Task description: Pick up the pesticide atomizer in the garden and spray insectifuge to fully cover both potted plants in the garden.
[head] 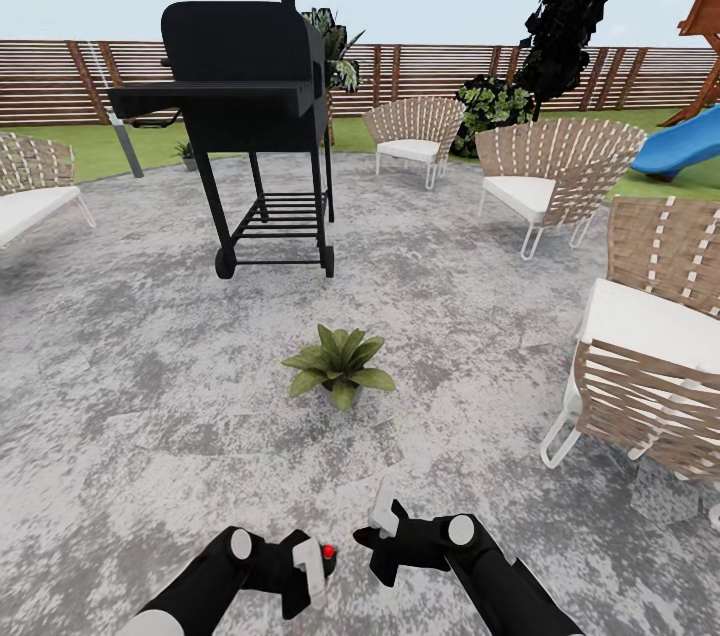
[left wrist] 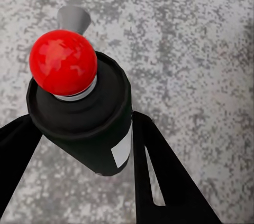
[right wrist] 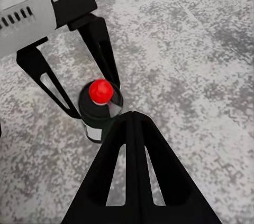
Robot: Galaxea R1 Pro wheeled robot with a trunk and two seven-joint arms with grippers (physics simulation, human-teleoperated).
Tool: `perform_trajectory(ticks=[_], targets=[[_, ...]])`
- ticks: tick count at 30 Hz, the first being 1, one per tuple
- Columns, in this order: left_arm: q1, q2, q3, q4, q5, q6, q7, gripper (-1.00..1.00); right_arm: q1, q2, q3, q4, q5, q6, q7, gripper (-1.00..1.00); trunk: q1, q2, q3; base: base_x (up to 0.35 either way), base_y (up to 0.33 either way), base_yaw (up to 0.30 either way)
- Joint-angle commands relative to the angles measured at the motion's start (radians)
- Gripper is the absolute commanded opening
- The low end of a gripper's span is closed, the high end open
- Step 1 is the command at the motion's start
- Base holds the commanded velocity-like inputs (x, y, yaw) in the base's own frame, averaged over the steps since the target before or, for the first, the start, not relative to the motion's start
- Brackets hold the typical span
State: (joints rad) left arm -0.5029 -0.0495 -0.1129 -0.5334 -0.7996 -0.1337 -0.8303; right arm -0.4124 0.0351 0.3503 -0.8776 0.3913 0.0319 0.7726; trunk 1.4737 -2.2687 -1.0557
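Fingers of the left gripper squeeze the pesticide atomizer. The right gripper has closed, empty fingers. One potted plant sits ahead on the patio. Aim the nozzle at its leaves, then spray evenly.

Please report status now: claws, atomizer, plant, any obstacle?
Left claw shut on atomizer, red knob up. Right claw closed, empty. One potted plant ahead on patio. Path clear; grill behind it.
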Motion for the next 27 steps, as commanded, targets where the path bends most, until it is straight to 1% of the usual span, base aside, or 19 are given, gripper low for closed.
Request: perform_trajectory(ticks=[1, 7, 13, 24, 27], targets=[[0.0, -0.001, 0.001, -0.001, -0.01, -0.01, -0.001, -1.0, 0.0, 0.0, -0.001, -0.002, 0.004, 0.003, 0.004, -1.0, 0.0, 0.0, -0.001, 0.0, 0.0, 0.0], [0.0, -0.006, 0.001, -0.002, -0.01, -0.01, -0.001, -1.0, 0.0, 0.0, -0.001, -0.003, 0.004, 0.003, 0.004, -1.0, 0.0, 0.0, -0.001, 0.0, 0.0, 0.0], [0.0, -0.02, 0.001, -0.002, -0.01, -0.011, -0.001, -1.0, 0.0, 0.0, -0.001, -0.003, 0.004, 0.003, 0.004, -1.0, 0.0, 0.0, -0.001, 0.0, 0.0, 0.0], [-0.002, -0.024, 0.001, -0.003, -0.01, -0.01, -0.001, -1.0, 0.0, 0.0, -0.001, -0.003, 0.004, 0.003, 0.004, -1.0, 0.0, 0.0, -0.001, 0.0, 0.0, 0.0], [-0.002, -0.032, 0.001, -0.004, -0.009, -0.01, -0.001, -1.0, 0.0, 0.0, -0.001, -0.003, 0.004, 0.003, 0.004, -1.0, 0.0, 0.0, -0.001, 0.0, 0.0, 0.0]])
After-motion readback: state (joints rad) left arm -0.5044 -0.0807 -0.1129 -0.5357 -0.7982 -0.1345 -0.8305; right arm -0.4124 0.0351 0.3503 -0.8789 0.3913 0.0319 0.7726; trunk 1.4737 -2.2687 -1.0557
